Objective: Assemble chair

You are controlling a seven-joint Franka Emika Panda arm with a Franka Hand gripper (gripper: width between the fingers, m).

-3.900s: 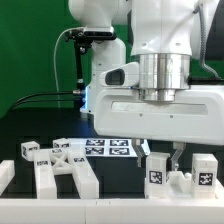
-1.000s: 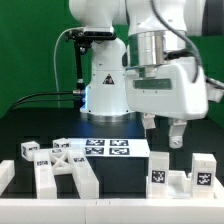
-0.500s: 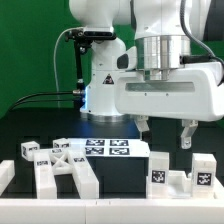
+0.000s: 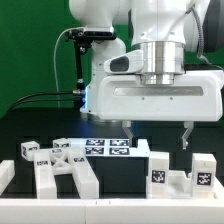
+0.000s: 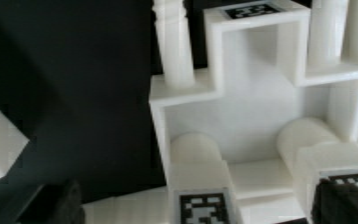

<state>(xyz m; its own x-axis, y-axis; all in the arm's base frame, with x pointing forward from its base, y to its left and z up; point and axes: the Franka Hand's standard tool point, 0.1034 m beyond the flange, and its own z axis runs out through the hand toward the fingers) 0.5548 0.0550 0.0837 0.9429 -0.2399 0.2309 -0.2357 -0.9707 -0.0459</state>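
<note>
Claw (image 4: 156, 134) spread wide, gripping nothing, hanging over the black table (image 4: 30, 130) | small chunky white plastic chair pieces (image 4: 178, 180) sit right beneath it, at the exterior view's right | white cross-braced chair frame (image 4: 62, 172) lies at the left | only print: square black-and-white marker tags (image 4: 157, 179)

Jaws spread wide, the gripper (image 4: 157, 133) hangs at centre right of the exterior view, open air beneath its fingers (image 4: 186, 135) — below them, tagged chair blocks (image 4: 158, 165) crowd the lower right. A cross-shaped frame (image 4: 60, 165) blocks the lower left; the marker board (image 4: 105, 148) lies flat between. Bare black table (image 4: 40, 125) at middle left is unobstructed. The wrist view shows two rounded legs (image 5: 202, 165) under the jaws' span.
</note>
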